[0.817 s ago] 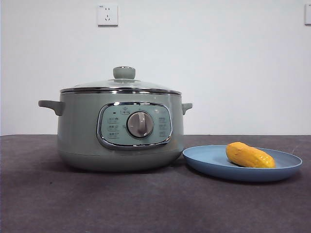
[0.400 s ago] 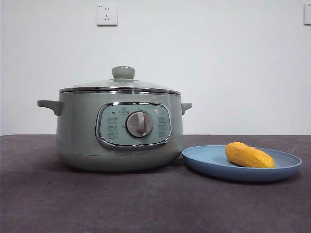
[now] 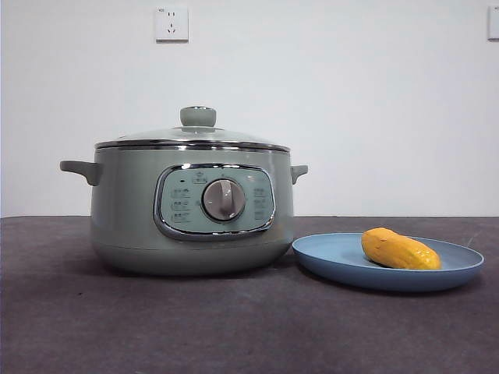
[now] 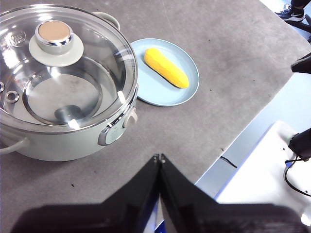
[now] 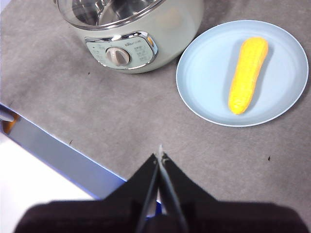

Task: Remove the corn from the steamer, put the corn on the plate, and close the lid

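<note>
The yellow-orange corn (image 3: 400, 249) lies on the light-blue plate (image 3: 327, 255), to the right of the steamer (image 3: 125, 210); the wrist views show the same corn (image 4: 166, 67) (image 5: 248, 73) on the plate (image 4: 150, 87) (image 5: 204, 73). The glass lid (image 3: 195, 134) (image 4: 29, 97) with its green knob (image 4: 54, 35) sits shut on the mint-green steamer (image 4: 63, 145) (image 5: 170, 29). My left gripper (image 4: 159, 157) hangs shut and empty above the table's near edge, in front of the steamer. My right gripper (image 5: 159, 154) is also shut and empty, held back near the table's front edge, apart from the plate.
The dark grey table (image 3: 234, 327) runs to a front edge (image 5: 58, 155) with a white surface below. A wall socket (image 3: 171, 23) sits on the white wall behind. Neither arm shows in the front view.
</note>
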`<state>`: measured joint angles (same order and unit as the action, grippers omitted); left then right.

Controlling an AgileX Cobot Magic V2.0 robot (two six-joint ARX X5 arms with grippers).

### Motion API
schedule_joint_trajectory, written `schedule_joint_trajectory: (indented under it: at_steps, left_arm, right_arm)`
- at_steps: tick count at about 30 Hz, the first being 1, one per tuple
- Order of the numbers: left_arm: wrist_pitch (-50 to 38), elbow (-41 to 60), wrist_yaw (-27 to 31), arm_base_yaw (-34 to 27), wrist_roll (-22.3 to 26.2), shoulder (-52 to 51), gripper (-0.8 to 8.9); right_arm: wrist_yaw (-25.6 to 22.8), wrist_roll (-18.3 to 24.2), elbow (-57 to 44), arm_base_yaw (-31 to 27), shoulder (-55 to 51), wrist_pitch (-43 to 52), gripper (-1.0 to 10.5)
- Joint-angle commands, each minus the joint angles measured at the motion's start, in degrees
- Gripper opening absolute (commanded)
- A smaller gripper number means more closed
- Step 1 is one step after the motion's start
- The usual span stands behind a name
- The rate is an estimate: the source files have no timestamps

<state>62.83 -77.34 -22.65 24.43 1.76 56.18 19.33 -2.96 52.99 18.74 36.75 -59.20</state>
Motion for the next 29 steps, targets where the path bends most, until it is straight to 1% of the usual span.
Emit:
schedule_joint_trajectory:
  at_steps: [1,5,7,8,10,12,15,19,23,26,29]
  left_arm:
    - [-0.2,0.35,0.09,-0.04,-0.07,-0.02,-0.04]
    - [-1.22,0.35,0.28,-0.04,0.5,-0.02,-0.04]
    - [-3.04,0.35,0.46,-0.2,3.04,-0.02,-0.04]
    - [-5.46,0.35,1.51,-0.81,5.64,-0.22,-0.04]
    - [-11.02,0.37,2.19,-3.19,10.93,-1.33,-0.04]
    - [-16.7,0.66,1.03,-7.15,14.27,-2.67,-0.04]
    - [-24.17,3.52,-0.96,-12.48,14.86,-5.99,-0.04]
    - [-34.8,13.51,-0.83,-18.62,14.88,-13.6,-0.04]
    - [-45.77,28.98,5.77,-23.15,14.34,-22.73,-0.04]
    - [-53.42,41.31,9.11,-24.96,11.37,-28.92,-0.04]
    - [-57.99,52.3,12.79,-25.64,9.53,-34.67,-0.04]
  right_arm:
    - [-0.17,0.31,-0.37,0.11,-0.02,0.13,0.0]
    - [-0.17,0.28,-0.37,0.11,-0.02,0.13,0.0]
    - [-0.17,0.28,-0.37,0.11,-0.02,0.13,0.0]
    - [-0.17,0.28,-0.37,0.11,-0.02,0.13,0.0]
    - [-0.17,0.28,-0.37,0.11,-0.04,0.11,0.0]
    - [-0.15,0.28,-0.37,0.11,-0.04,0.13,0.0]
    - [-0.17,0.28,-0.37,0.11,-0.04,0.13,0.0]
    - [-0.15,0.28,-0.37,0.11,-0.04,0.13,0.0]
    - [-0.17,0.28,-0.37,0.11,-0.04,0.13,0.0]
    - [-0.2,0.28,-0.37,0.11,-0.04,0.13,0.0]
    - [-0.17,0.28,-0.37,0.11,-0.04,0.13,0.0]
